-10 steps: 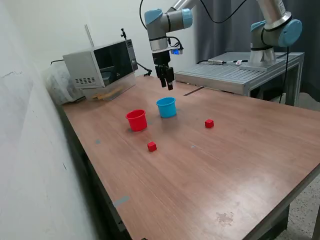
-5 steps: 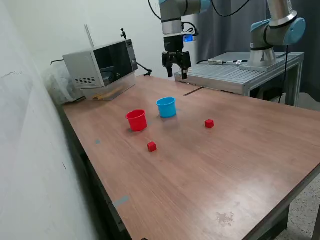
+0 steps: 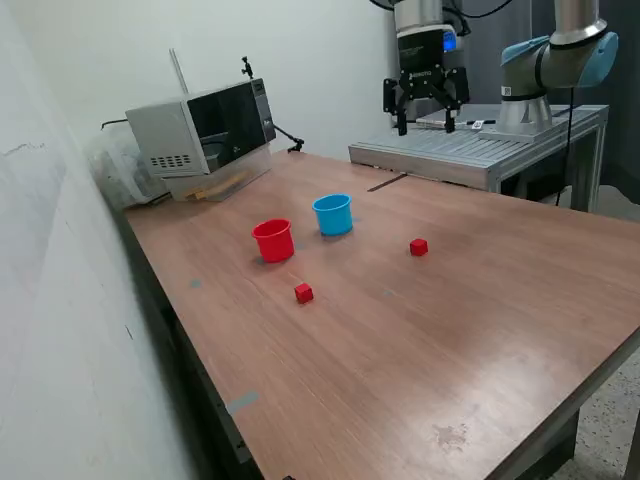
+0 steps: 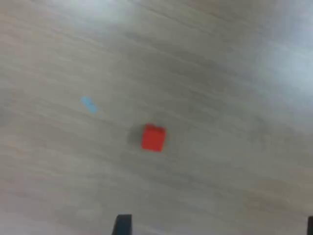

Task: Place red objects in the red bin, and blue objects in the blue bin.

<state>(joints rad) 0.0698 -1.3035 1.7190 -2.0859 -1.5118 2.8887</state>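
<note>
Two small red cubes are seen on the wooden table [image 3: 480, 330], and no blue cubes are in sight. The red cup [image 3: 273, 240] is used here as the landmark. The light-blue cup [image 3: 333, 214] stands just beside the red cup, on the exterior view's right. One red cube [image 3: 304, 293] lies near the red cup, toward the front of the table. The other red cube [image 3: 418, 247] lies farther from the red cup, past the light-blue cup on the exterior view's right.

The step in hand looks like going to fetch a red cube. A red cube [image 4: 153, 137] is seen under the wrist camera, though the picture is blurry. To do this well, the gripper [image 3: 427, 110] should be brought straight down over the cube, with one finger on each flat side. The cube should be squeezed gently, lifted up, and carried to the red cup. It should be let go only when it is right over the cup's mouth, so it does not bounce out.

The gripper is held high above the table, well apart from the red cup. Its fingers are spread wide. Nothing is held between them, and nothing is touched.
</note>
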